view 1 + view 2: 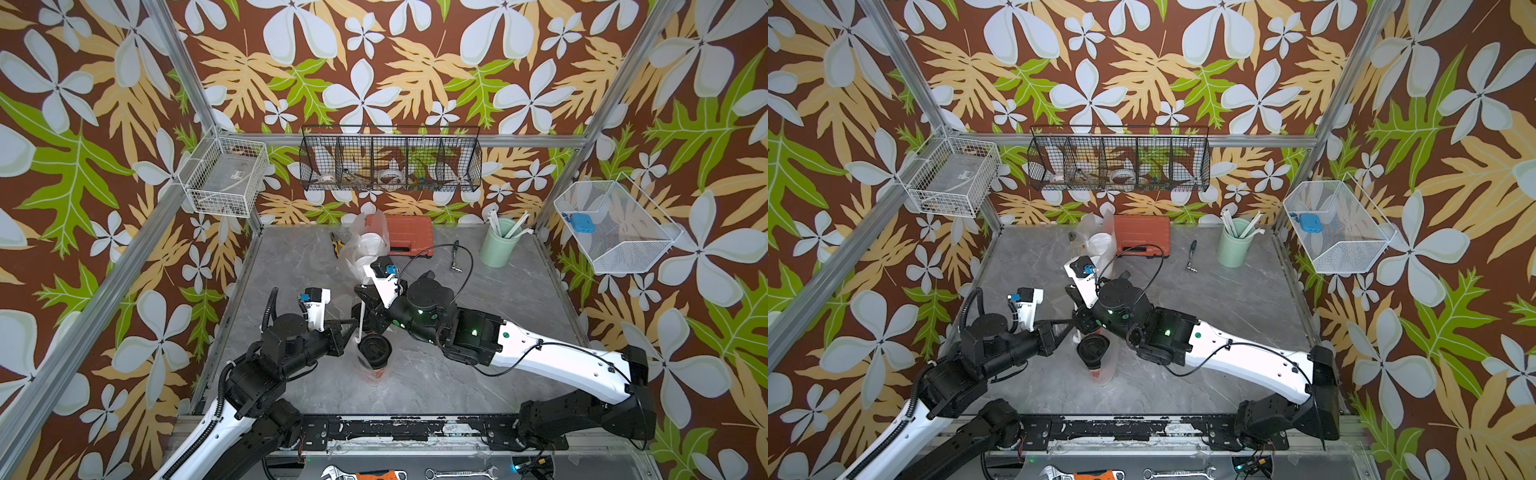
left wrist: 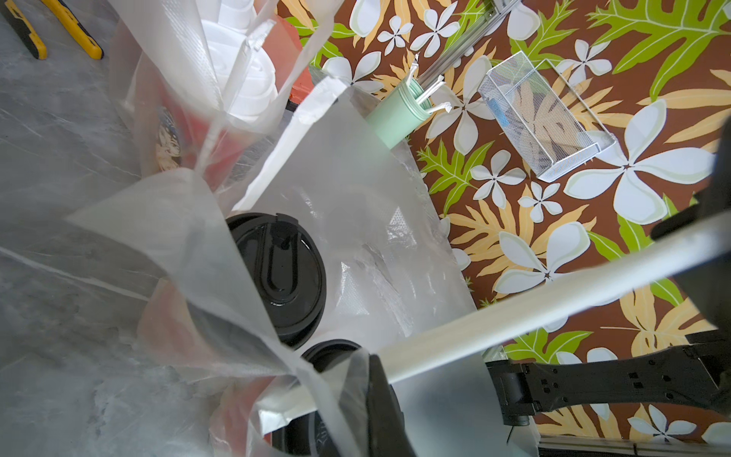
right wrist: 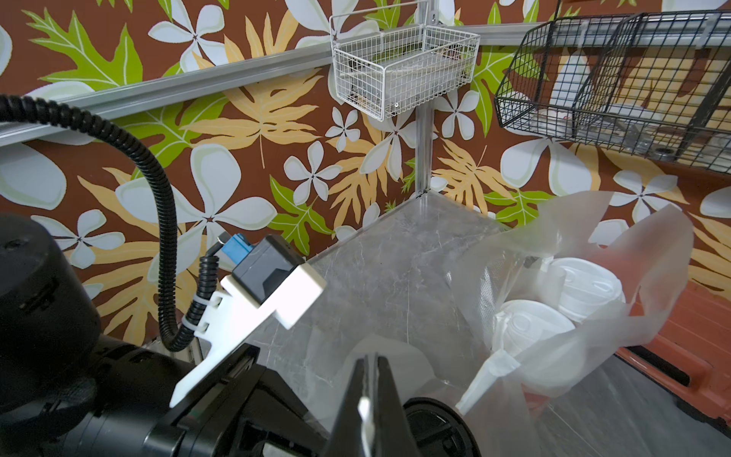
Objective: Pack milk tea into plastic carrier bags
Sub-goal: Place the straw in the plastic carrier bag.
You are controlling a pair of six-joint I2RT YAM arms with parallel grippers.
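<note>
Right wrist view: my right fingers clamp the white straw, next to a black-lidded cup.

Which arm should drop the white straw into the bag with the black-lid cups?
Probably the right. Its fingers are shut on the white straw, at the mouth of the bag holding the black-lid cups. The left fingers seem to pinch that bag's plastic, holding it open.
</note>
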